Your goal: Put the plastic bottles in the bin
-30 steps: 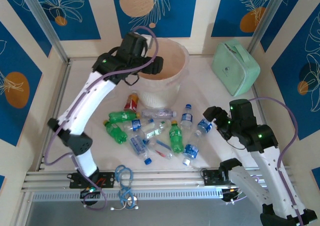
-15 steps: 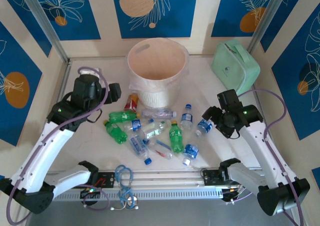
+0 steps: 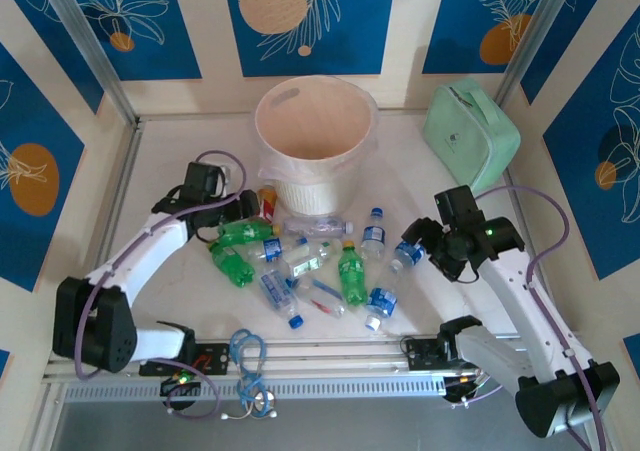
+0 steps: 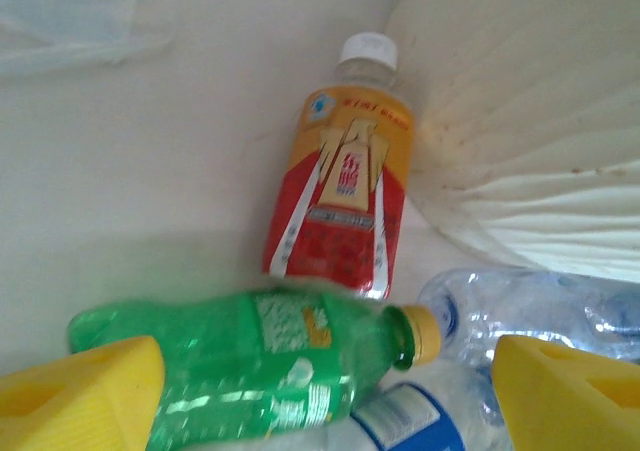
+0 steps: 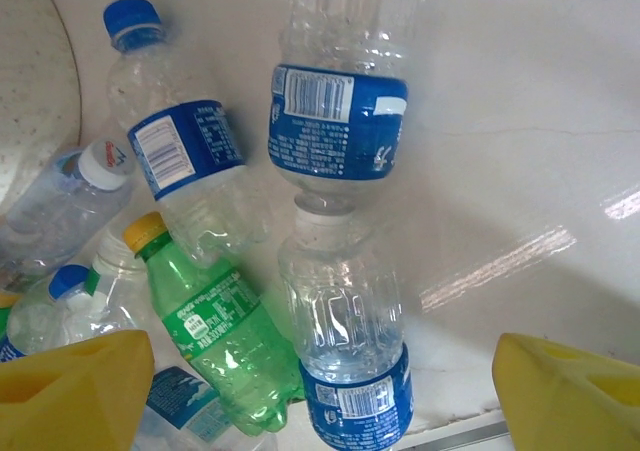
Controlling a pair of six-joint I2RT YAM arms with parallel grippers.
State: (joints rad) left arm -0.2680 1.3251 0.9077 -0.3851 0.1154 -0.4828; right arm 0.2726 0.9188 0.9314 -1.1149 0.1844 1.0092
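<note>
The left pincer (image 4: 325, 401) is wide open and holds nothing. A green bottle (image 4: 250, 366) lies on its side between its two yellow fingers. A red-orange bottle (image 4: 345, 196) lies just past it, right beside the white bin (image 4: 520, 121). The right pincer (image 5: 320, 396) is wide open as well, with nothing in it. A clear bottle with a blue label (image 5: 345, 341) lies between its fingers. The heap of bottles (image 3: 310, 261) lies on the bench (image 3: 170, 161) in front of the bin.
</note>
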